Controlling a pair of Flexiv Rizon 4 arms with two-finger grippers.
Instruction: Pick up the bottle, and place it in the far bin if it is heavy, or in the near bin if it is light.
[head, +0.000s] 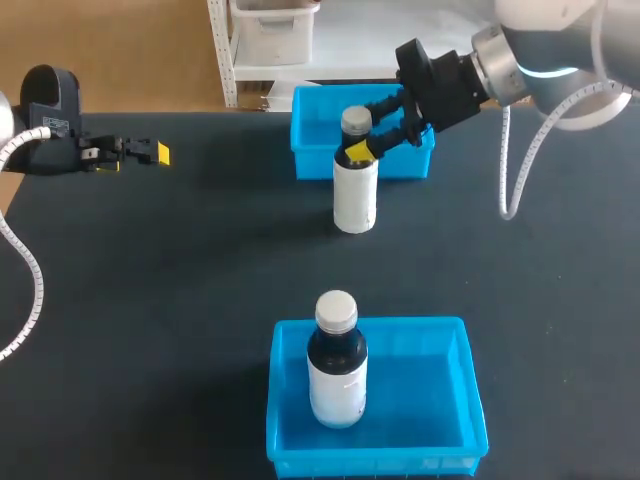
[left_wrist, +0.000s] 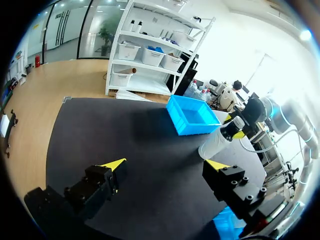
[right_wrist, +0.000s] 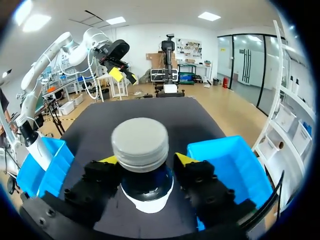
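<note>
Nearest the camera, the near bin (head: 432, 402) holds a second bottle (head: 337, 370), upright, dark with a white label and a grey cap. This bin lies well apart from both tools, across a stretch of dark tabletop (head: 180, 280).

At the far side, the right tool (head: 365, 135) comes in from the right and is closing around the neck of the bottle (head: 354, 195), just under its grey cap. In the right wrist view its two yellow-tipped fingers (right_wrist: 186, 160) stand on either side of the neck, still closing, with the cap rising between them. The bottle stands upright on the tabletop, outside both bins. The far bin (head: 312, 158) sits just beyond the right tool and the bottle, close behind them, and I see nothing inside it.

The left tool (head: 150, 152) hangs over the tabletop well off to the side of the right tool. Its fingers are spread wide with nothing between them, as the left wrist view shows. Ahead of the left tool (left_wrist: 167, 165) in that view are the bottle (left_wrist: 215, 145) and, beyond it, the far bin (left_wrist: 192, 117).
</note>
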